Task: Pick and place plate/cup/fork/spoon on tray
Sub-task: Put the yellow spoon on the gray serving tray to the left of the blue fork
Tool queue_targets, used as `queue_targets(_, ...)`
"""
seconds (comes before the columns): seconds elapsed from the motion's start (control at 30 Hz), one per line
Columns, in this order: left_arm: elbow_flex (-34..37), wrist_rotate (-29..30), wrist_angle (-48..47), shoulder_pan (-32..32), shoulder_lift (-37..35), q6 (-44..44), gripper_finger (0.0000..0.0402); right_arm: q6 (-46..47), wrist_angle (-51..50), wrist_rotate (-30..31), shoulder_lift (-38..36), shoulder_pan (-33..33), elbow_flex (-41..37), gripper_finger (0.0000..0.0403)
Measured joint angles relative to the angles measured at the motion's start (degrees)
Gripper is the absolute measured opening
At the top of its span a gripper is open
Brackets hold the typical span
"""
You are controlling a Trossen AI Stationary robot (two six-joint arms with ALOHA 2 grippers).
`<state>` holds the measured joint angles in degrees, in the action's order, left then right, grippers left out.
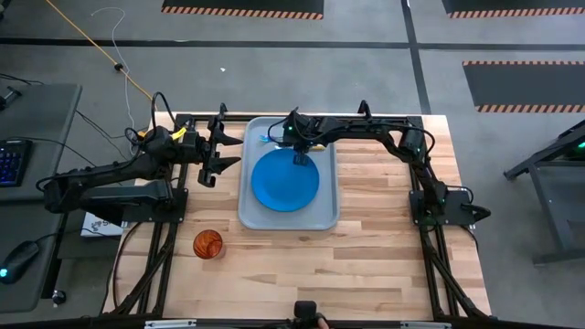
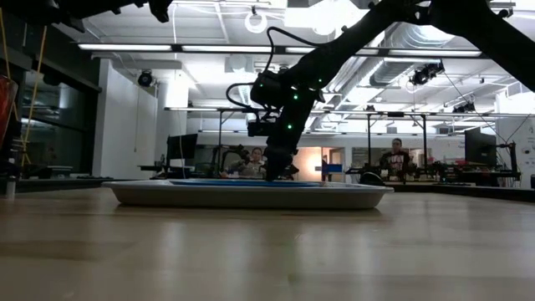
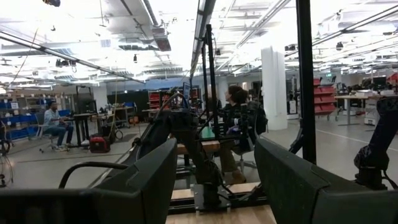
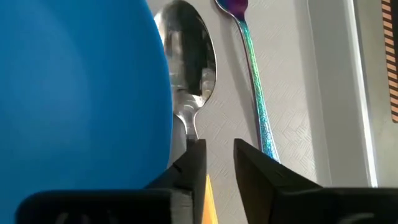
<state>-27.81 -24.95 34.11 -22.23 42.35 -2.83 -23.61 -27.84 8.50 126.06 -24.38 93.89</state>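
A wooden table [image 1: 366,256] is seen from above, with a large light-grey tray [image 1: 322,217] taken as the landmark near its far middle. Nearest the front edge, well apart from the tray and toward its left front corner, the translucent red-orange cup [image 1: 207,244] is stood alone on the wood. On the tray itself, the round bright blue plate [image 1: 285,179] is laid flat, filling most of the tray's width. At the plate's far right rim, inside the tray, the right gripper [image 1: 300,159] is lowered close to the tray floor; in its wrist view its fingers are seen slightly parted, with the orange handle of the spoon [image 4: 186,74] lying between them, though whether the handle is gripped cannot be told. The spoon's silvery bowl is partly tucked against the plate's edge. Just beside the spoon, on the side away from the plate, the fork [image 4: 255,93] is laid on the tray floor, its shaft iridescent blue-green and its head purple. Left of the tray, the left gripper [image 1: 220,153] is held above the table with its fingers spread wide and nothing between them. Beyond the tray, a workshop is seen with seated people [image 2: 394,159] at benches. No readable writing or brand marks can be made out.
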Motion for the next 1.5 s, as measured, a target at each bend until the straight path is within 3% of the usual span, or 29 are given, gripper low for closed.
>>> queue_targets(0.17, 0.00, 0.00, -0.02, -0.01, 0.00, 0.00, 0.0204, -1.12, -0.25, 3.32, 0.00, 0.13, 0.12, 0.0095)
queue_targets(0.37, 0.00, 0.00, -0.02, -0.01, 0.00, 0.00, 0.0204, -0.52, 0.01, 5.79, 0.00, -0.76, 3.26, 0.0093)
queue_targets(0.5, -0.02, 0.00, -0.49, -0.01, 0.00, 0.00, 0.0204, 1.21, -3.82, 3.11, 0.00, -2.40, 6.09, 0.0076)
queue_targets(0.63, -0.02, 0.02, -2.25, -0.01, 0.00, 0.02, 0.0204, 2.53, -13.76, -0.53, -0.26, -4.40, 7.74, 0.0030)
queue_targets(0.77, -0.02, 0.02, -2.97, 0.01, 0.02, -0.08, 0.0204, 5.04, -21.62, -2.78, -1.41, -6.56, 5.20, 0.0008)
queue_targets(1.0, -0.02, 0.02, -2.93, 0.01, 0.02, -0.61, 0.0204, 5.65, -24.50, 5.84, -2.01, -7.09, 0.46, 0.0002)
queue_targets(1.23, -0.02, 0.20, -2.60, 0.00, 0.01, -0.55, 0.0204, 7.17, -26.95, 5.82, -2.01, -6.99, -0.07, 0.0000)
queue_targets(1.4, -0.02, 0.22, -2.60, 0.02, 0.02, -0.57, 0.0204, 8.59, -27.91, 0.58, -2.01, -6.81, -0.09, 0.0000)
queue_targets(1.5, -0.02, 0.21, -2.60, 0.02, 0.02, -0.57, 0.0204, 8.71, -28.64, 0.36, -2.01, -6.09, -0.09, 0.0000)
